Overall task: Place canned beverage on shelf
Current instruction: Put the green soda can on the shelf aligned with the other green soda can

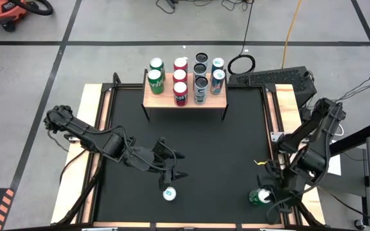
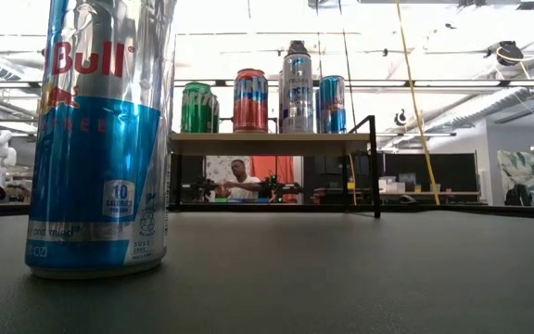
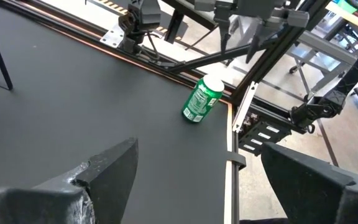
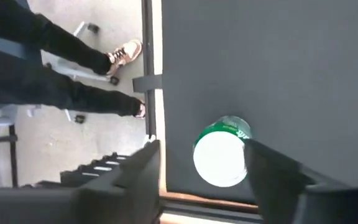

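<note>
High view: the right gripper (image 1: 266,197) hangs over the green can (image 1: 259,196) at the near right of the table (image 1: 211,154), fingers wide on either side of its top, nothing held; the shelf (image 1: 185,98) stands at the far edge, already stocked. The left gripper (image 1: 171,168), also spread wide, waits beside the blue can (image 1: 169,194) near centre. The pick-up step seems in hand: next, lower and close on the green can

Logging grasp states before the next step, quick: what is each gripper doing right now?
Left gripper: open, holding nothing, just behind the blue and silver can.
Right gripper: open, fingers on either side of the green can, not clamped.
</note>
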`<state>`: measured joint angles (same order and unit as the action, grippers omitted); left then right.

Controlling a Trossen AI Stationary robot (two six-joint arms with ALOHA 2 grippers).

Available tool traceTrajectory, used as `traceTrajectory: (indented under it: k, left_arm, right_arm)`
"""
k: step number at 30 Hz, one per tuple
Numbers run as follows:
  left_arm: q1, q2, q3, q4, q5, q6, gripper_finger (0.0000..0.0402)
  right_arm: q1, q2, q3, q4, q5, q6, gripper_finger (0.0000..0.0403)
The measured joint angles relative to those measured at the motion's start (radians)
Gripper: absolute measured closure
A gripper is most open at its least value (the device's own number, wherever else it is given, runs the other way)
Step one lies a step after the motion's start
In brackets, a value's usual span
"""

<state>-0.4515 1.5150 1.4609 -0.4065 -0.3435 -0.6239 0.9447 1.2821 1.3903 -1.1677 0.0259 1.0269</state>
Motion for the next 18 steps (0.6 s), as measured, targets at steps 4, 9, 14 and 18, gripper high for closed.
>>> traceTrajectory:
  k: [4, 9, 14, 18]
  left_arm:
    - [0.000, 0.000, 0.000, 0.000, -0.001, 0.001, 0.0059]
    - [0.000, 0.000, 0.001, 0.000, -0.005, 0.001, 0.0059]
    - [0.000, 0.000, 0.001, 0.000, -0.006, 0.001, 0.0059]
    - [0.000, 0.000, 0.001, 0.000, -0.007, 0.000, 0.0059]
  right_arm:
    - [0.030, 0.019, 0.000, -0.051, 0.006, -0.004, 0.0124]
    - [0.053, 0.030, -0.007, -0.078, 0.059, 0.001, 0.0057]
    - [0.066, 0.030, -0.079, -0.033, 0.071, 0.006, 0.0046]
    - [0.078, 0.030, -0.157, 0.074, 0.063, 0.007, 0.0046]
